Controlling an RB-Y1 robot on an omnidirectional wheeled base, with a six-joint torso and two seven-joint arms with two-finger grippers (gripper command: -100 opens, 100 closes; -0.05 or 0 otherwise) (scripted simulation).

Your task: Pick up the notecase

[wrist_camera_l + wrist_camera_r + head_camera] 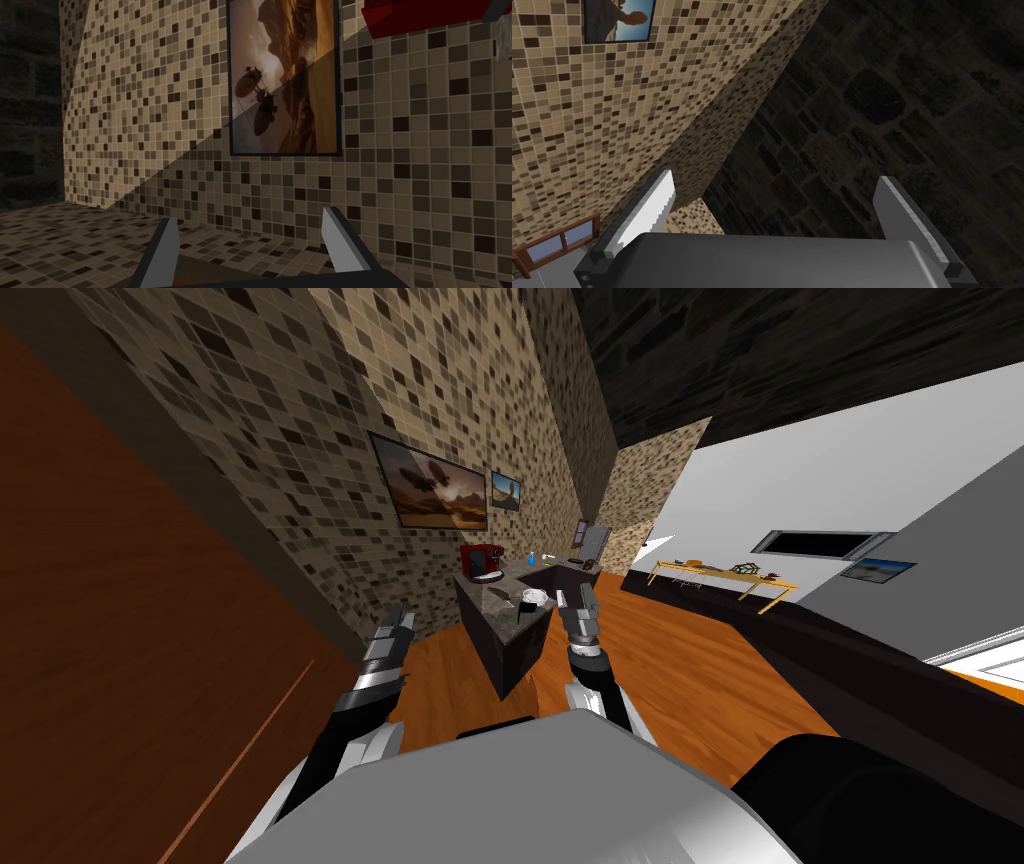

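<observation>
Fronting right end effector [577, 594]: dark counter [497, 611], red machine [480, 560], white dish [535, 597].

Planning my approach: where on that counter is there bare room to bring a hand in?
The counter is bare at its near end, between the red machine and the near corner. It is crowded toward the white dish, next to the right gripper, and around the blue bottle further back.
</observation>
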